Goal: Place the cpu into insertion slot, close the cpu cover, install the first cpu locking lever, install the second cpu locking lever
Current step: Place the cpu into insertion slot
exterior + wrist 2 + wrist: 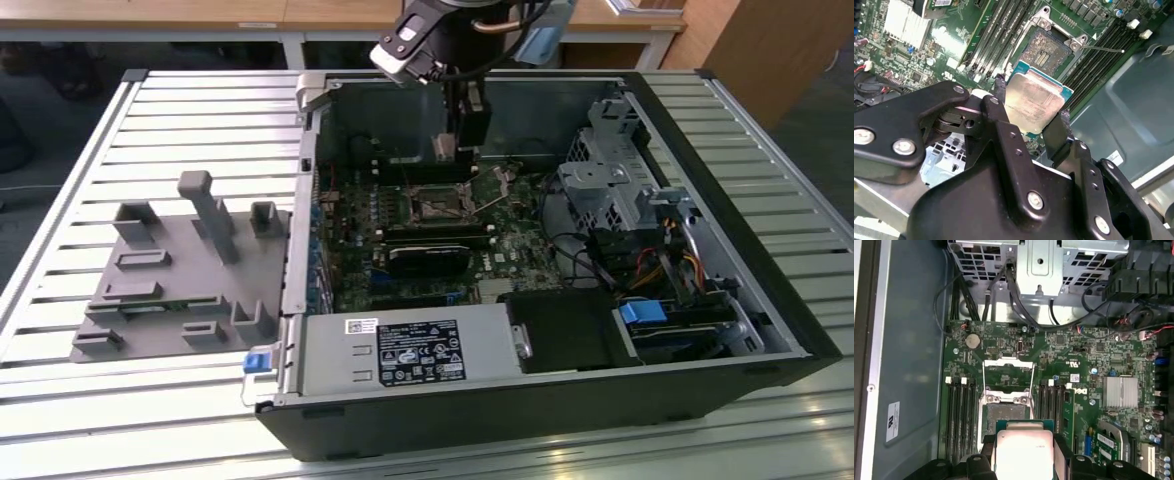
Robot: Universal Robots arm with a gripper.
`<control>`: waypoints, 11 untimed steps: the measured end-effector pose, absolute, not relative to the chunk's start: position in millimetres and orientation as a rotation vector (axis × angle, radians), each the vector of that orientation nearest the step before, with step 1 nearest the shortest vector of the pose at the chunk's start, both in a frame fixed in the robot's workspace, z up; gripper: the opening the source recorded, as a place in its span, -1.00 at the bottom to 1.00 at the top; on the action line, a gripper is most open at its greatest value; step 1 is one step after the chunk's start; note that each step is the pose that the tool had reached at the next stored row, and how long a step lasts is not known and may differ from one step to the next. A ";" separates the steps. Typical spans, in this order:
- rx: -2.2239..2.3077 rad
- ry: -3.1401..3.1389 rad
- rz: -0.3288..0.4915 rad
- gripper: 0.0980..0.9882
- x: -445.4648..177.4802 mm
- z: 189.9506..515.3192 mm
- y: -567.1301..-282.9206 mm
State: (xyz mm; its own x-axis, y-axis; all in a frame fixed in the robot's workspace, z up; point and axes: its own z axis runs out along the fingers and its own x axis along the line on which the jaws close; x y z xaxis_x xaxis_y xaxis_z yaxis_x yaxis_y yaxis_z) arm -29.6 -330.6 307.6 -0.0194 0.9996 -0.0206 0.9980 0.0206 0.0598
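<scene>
My gripper is shut on the cpu, a flat square chip with a pale silver top and a green edge, gripped by two opposite sides between black fingers. In the first wrist view the cpu hangs just beside and above the insertion slot, a dark square socket with a metal rim. The cpu cover, a thin silver frame, stands flipped open on the socket's far side. In the exterior view my gripper hovers inside the open computer case, a little above the insertion slot.
Long black memory slots flank the socket on both sides. A black fan card lies just in front of the socket. A metal drive cage and cables fill the exterior view's right. A grey parts fixture sits outside the case at the left.
</scene>
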 end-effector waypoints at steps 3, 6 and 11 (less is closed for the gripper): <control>2.159 2.203 0.044 0.00 -29.5 302.5 -328.5; 2.159 2.203 0.045 0.00 -29.5 297.1 -326.0; 2.153 2.208 0.045 0.00 -29.8 288.0 -322.9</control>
